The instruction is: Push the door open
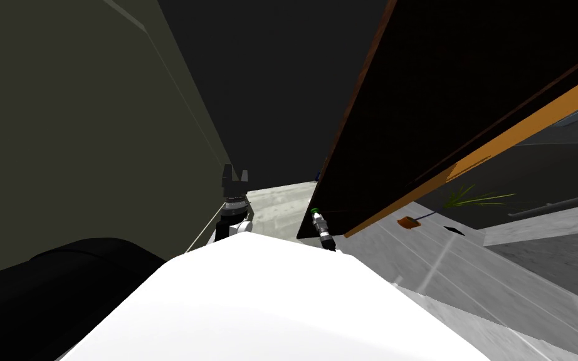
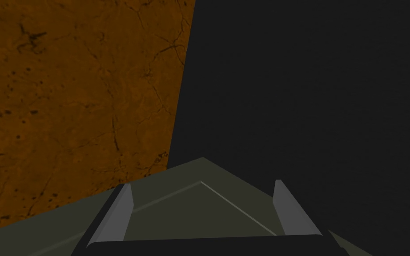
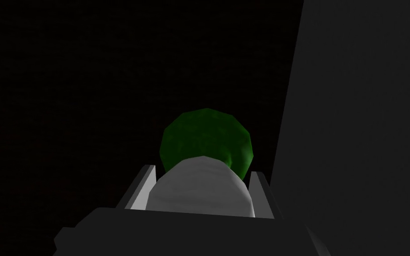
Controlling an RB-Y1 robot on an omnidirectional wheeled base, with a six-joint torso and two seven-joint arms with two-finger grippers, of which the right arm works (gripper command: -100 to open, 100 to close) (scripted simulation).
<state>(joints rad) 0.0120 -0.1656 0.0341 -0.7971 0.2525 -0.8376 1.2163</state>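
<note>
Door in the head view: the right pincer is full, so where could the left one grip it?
The door is a flat dark slab, so its thin brown edge is the likeliest hold. Bring the open left pincer in edge-on from the gap beside it, one finger on each face.

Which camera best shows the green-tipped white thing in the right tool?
The right wrist view: the green-tipped white thing sits large between the right tool's fingers. The head view shows it tiny, against the dark door. The left wrist view faces an orange-brown surface.
</note>
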